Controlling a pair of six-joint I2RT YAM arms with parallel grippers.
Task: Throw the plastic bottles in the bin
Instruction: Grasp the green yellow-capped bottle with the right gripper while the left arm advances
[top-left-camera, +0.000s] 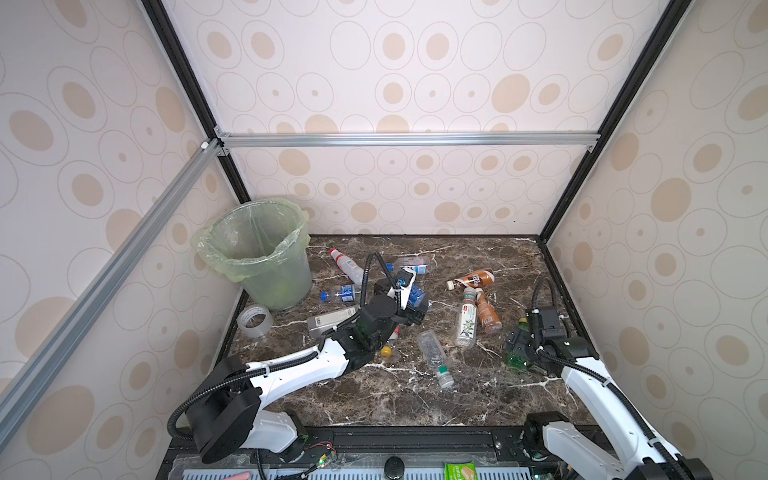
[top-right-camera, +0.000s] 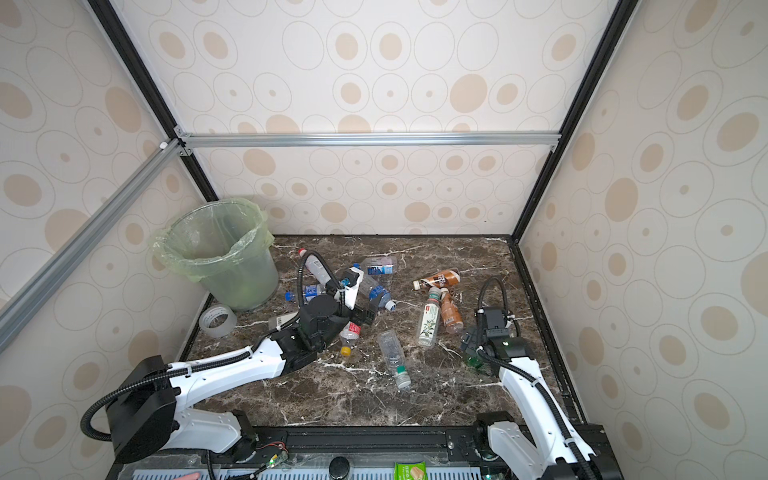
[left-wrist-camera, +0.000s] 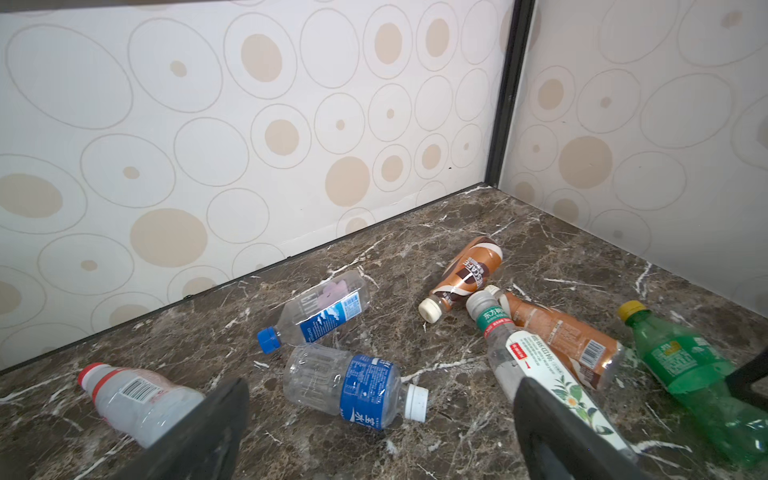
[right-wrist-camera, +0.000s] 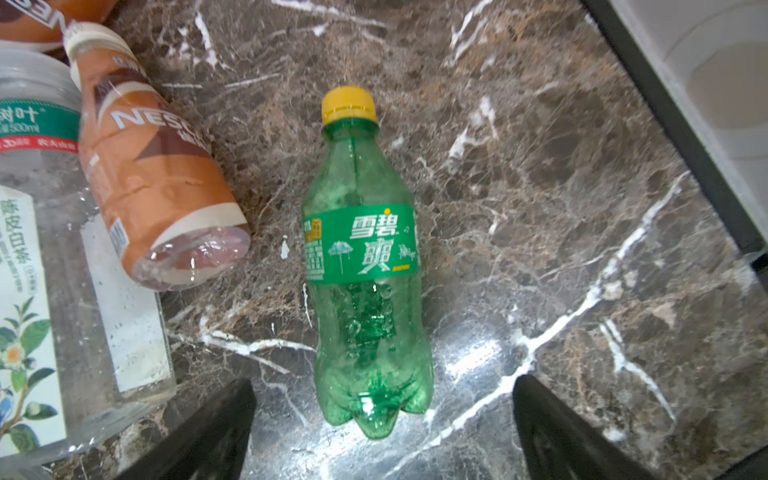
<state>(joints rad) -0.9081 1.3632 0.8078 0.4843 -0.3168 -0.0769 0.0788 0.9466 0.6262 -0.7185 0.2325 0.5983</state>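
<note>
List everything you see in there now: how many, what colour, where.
Bin: one, see-through with pale green liner, upright, back left corner.
Tape roll: one, clear, in front of the bin by the left wall.
Clear bottles: seven, assorted labels and caps, lying across the middle and left.
White-label bottle: one, clear, lying centre right.
Brown bottles: two, lying beside and behind the white-label one.
Green bottle: one, yellow cap, lying near the right wall.
Table: one, dark brown marble.
Green packet: one, front ledge.
Left arm: white and black, jaws open above the middle bottles.
Right arm: white and black, jaws open above the green bottle.
</note>
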